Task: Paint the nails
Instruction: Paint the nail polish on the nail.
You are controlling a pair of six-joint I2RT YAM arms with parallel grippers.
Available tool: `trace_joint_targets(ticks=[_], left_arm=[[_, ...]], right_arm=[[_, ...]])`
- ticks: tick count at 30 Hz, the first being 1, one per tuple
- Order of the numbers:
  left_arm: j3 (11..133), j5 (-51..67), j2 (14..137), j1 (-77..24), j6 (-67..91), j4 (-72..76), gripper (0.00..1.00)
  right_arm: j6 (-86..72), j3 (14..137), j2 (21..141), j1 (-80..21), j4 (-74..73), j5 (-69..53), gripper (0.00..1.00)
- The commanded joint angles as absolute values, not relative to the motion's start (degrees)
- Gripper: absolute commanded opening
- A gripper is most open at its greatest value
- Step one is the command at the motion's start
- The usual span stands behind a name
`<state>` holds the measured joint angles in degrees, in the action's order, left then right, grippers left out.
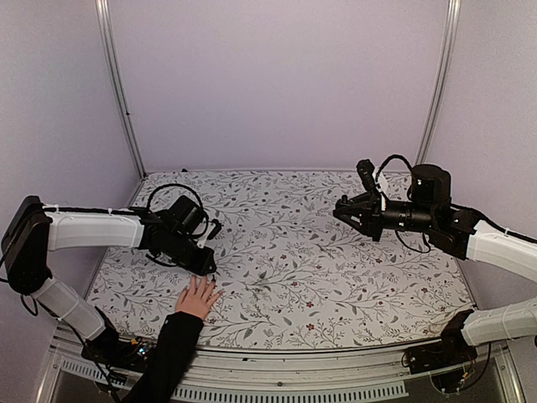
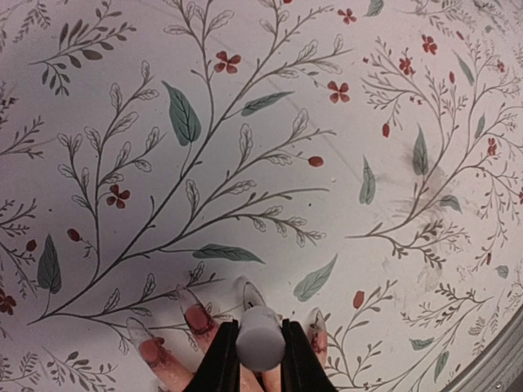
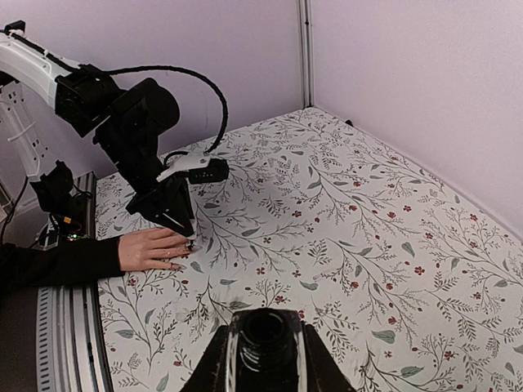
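Note:
A light-skinned hand (image 1: 198, 298) in a black sleeve lies flat on the floral tablecloth (image 1: 336, 277) at the near left. Its long nails (image 2: 196, 314) show in the left wrist view, with reddish polish smeared near their bases. My left gripper (image 2: 260, 327) is shut on a white brush cap (image 2: 261, 339) right above the middle nail (image 2: 248, 294); the brush tip is hidden under the cap. My right gripper (image 3: 265, 331) hovers at the right, shut on a small dark bottle (image 3: 265, 343) with its mouth open.
The left arm (image 3: 131, 122) leans low over the hand (image 3: 155, 247). Lilac walls with metal corner posts (image 1: 117, 92) enclose the table. A metal rail (image 1: 336, 369) runs along the near edge.

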<state>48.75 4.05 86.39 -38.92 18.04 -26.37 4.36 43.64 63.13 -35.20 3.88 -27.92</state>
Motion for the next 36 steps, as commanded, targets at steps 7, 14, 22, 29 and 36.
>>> trace_joint_targets(ticks=[7, 14, 22, 29, 36], left_arm=[[48.87, 4.5, 85.85, -38.32, 17.82, -25.88, 0.0], [48.79, 4.48, 85.83, -38.35, 17.68, -26.02, 0.0], [48.64, 4.45, 85.73, -38.43, 17.81, -26.19, 0.0], [48.37, 4.33, 85.22, -38.43, 17.93, -26.28, 0.0], [48.17, 4.35, 84.96, -38.5, 17.87, -26.38, 0.0]], right_arm=[[4.76, 44.82, 63.11, -35.0, 4.75, -27.6, 0.0], [4.83, 44.74, 63.02, -34.99, 4.75, -27.6, 0.0], [4.83, 44.74, 62.98, -34.99, 4.75, -27.51, 0.0], [4.82, 44.74, 63.05, -34.98, 4.79, -27.51, 0.0], [4.75, 44.65, 63.06, -35.0, 4.84, -27.51, 0.0]])
